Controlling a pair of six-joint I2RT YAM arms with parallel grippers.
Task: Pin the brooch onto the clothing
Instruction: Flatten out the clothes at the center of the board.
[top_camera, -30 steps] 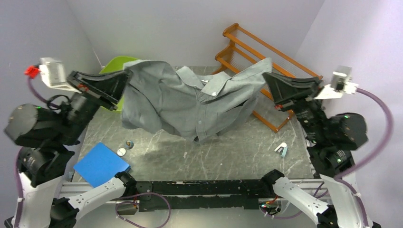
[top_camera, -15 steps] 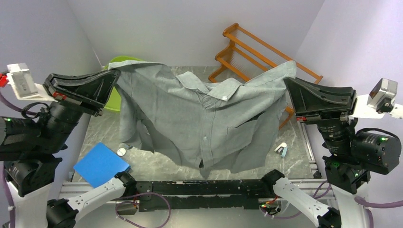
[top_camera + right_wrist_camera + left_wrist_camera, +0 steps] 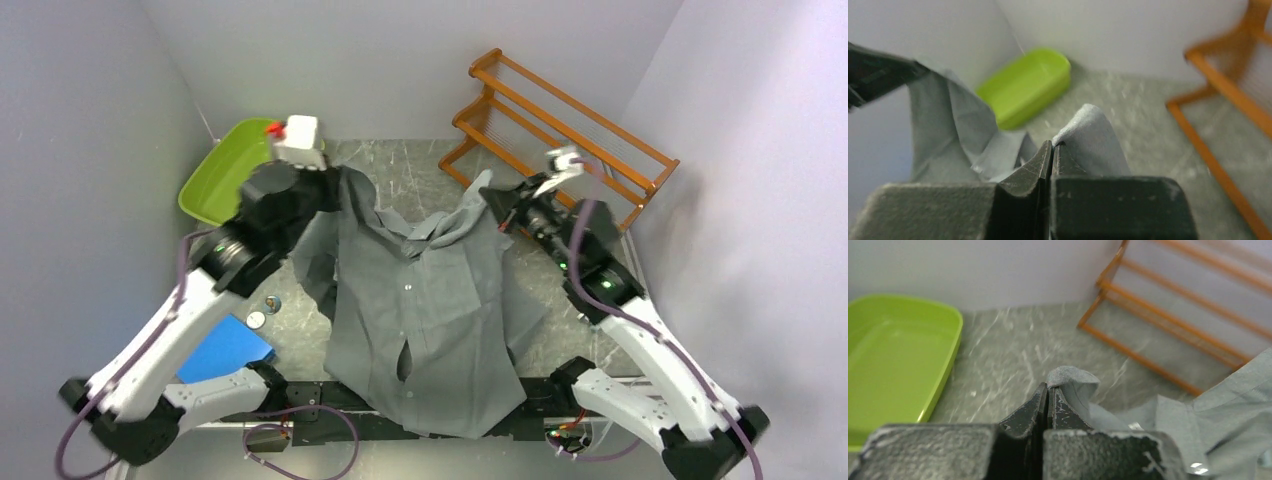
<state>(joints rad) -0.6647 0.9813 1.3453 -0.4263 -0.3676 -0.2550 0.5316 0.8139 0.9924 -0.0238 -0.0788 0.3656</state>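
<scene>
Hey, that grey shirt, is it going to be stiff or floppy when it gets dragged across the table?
Likely very floppy: the shirt sags and folds between its two lifted shoulders. Probably light, since small pinches of cloth carry it. Its hem reaches past the table's near edge, so it may slide off.

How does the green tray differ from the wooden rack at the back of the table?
The green tray is a solid, shallow lime basin; the wooden rack is an open orange-brown frame of thin rails. The tray sits far left of the shirt; the rack, far right. The tray is rounded, the rack angular. Both sit at the table's far edge and look empty.
</scene>
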